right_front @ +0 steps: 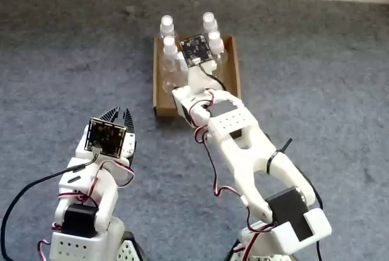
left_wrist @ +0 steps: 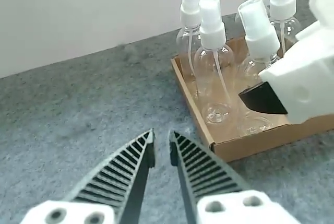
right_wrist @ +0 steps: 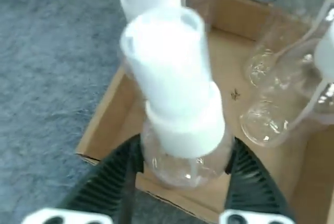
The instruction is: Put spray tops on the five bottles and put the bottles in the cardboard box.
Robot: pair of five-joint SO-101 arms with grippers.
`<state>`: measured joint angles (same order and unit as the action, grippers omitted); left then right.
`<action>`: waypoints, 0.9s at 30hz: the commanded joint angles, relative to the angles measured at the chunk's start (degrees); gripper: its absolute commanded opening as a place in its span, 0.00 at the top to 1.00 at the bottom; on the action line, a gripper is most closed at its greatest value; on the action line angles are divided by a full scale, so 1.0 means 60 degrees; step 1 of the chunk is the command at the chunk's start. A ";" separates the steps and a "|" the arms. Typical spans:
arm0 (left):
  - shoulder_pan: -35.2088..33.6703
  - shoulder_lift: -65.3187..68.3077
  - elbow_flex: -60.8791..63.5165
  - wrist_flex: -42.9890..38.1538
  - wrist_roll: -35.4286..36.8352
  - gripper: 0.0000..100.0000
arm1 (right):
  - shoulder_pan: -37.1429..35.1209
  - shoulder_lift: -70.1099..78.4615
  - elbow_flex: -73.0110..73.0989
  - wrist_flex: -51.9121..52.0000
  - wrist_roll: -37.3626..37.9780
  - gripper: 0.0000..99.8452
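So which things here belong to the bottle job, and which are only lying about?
Job: cardboard box; bottle with spray top between the right gripper's open jaws; four other topped bottles in the box; left gripper, holding nothing.
Not the job: grey carpet; white wall.

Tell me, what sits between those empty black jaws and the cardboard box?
Nothing but bare grey carpet, right up to the near wall of the cardboard box, as the left wrist view shows.

**Soft, even light, faint shadows**

Bright, diffuse light covers the table point(right_front: 61, 60), and shadows stay faint. Small glints sit on each clear bottle point(left_wrist: 218, 112). The white spray top point(right_wrist: 172, 78) in mid-frame of the right wrist view looks nearly washed out.
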<state>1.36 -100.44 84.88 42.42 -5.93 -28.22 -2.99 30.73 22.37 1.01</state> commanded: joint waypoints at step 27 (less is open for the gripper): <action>0.0168 -0.0066 0.0183 -0.0513 -0.0073 0.99 | -0.0081 -0.2879 -0.0799 0.2571 0.0073 0.76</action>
<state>1.36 -100.44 86.37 40.66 -5.93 -28.40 -13.10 29.49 35.21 1.10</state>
